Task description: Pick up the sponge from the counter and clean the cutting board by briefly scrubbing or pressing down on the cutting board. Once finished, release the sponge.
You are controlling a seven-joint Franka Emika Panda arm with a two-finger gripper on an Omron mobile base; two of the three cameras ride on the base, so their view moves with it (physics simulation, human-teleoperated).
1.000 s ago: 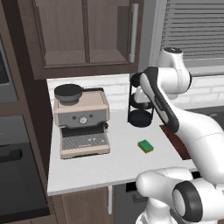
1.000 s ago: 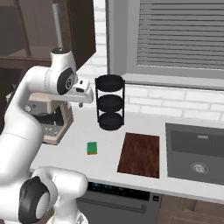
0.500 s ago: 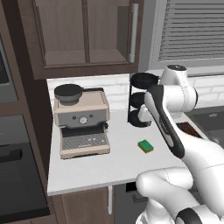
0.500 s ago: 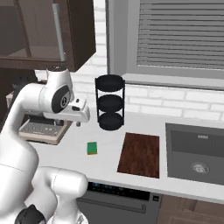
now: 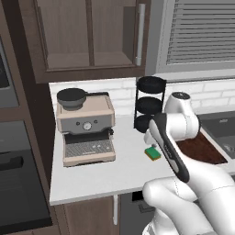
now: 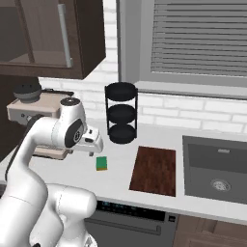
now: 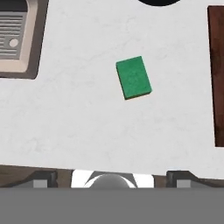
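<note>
Your gripper (image 7: 112, 175) hangs high above the counter (image 7: 78, 122) with its jaws spread wide and nothing between them. The sponge (image 7: 134, 77) lies green side up on the bare worktop, at about twelve o'clock from the fingertips in the hand view, a little toward one o'clock and well apart from them. Its long sides run from roughly eleven to five o'clock, so it sits slightly askew to the jaws.

The cutting board (image 7: 217, 74) lies at three o'clock of the sponge, near but not touching. The coffee machine (image 7: 19, 41) sits off at ten o'clock, and the round black rack (image 7: 159, 1) at twelve o'clock beyond the sponge.

The step in hand looks like the approach for the pick. You should:
- carry the hand forward until the sponge sits midway between the fingertips;
- roll the wrist a touch so the jaws close across the short sides' width, square to the long edges;
- come straight down, keeping the jaws wide until the fingertips straddle the block.

Being soft, the sponge will likely squash; close on its middle, not a corner, or it may twist out.

From the right base view, the sponge (image 6: 101, 163) lies just below the hand, with clear worktop around it.
</note>
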